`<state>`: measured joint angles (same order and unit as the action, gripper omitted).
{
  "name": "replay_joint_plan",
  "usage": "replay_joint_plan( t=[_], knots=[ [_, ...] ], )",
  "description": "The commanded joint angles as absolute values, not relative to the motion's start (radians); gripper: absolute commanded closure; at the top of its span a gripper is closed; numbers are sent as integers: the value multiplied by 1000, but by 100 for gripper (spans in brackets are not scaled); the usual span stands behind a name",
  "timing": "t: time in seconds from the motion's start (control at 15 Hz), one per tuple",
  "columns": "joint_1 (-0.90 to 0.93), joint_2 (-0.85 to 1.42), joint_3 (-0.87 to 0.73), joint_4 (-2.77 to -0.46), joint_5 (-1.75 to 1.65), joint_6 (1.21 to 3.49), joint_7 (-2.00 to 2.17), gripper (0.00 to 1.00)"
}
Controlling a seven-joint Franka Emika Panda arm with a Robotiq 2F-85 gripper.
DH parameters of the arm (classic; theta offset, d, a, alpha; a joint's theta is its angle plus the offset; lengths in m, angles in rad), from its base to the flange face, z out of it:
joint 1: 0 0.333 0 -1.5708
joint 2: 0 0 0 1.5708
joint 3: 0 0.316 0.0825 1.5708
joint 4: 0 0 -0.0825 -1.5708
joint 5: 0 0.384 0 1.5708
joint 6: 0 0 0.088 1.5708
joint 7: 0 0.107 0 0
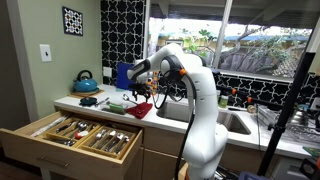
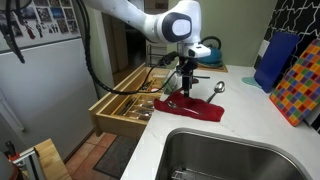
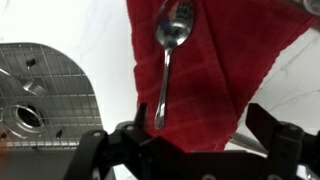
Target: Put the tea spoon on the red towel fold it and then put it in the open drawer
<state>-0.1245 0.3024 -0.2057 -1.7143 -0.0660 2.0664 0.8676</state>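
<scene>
A red towel (image 3: 195, 75) lies flat on the white counter beside the sink; it shows in both exterior views (image 2: 196, 108) (image 1: 138, 109). A metal tea spoon (image 3: 170, 60) lies on it, bowl at the towel's far part and handle pointing toward my gripper; an exterior view shows its bowl (image 2: 218, 88). My gripper (image 3: 200, 140) is open and empty, hovering just above the towel at the handle end of the spoon, also seen from outside (image 2: 183, 88) (image 1: 141, 86). The open drawer (image 1: 80, 135) (image 2: 128, 102) holds cutlery in a wooden organiser.
The steel sink (image 3: 40, 95) (image 2: 230, 155) is right next to the towel. A blue kettle (image 1: 85, 81) stands at the counter's end. A blue board (image 2: 275, 60) and a colourful one (image 2: 300, 85) lean on the wall. A faucet (image 1: 226, 98) stands behind the sink.
</scene>
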Motion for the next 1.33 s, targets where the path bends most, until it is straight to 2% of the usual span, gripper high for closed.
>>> replay_joint_plan(
  t=[0.0, 0.6, 0.73, 0.8, 0.87, 1.27],
  knots=[
    [-139, 398, -181, -1625, 60, 2046, 857, 0],
    [-125, 546, -160, -1460, 158, 2039, 903, 0],
    [-118, 567, -165, -1437, 144, 2035, 914, 17],
    [-117, 576, -166, -1428, 139, 2032, 914, 32],
    [-117, 582, -167, -1419, 138, 2026, 916, 42],
    [-110, 590, -178, -1398, 114, 1985, 930, 87]
  ],
)
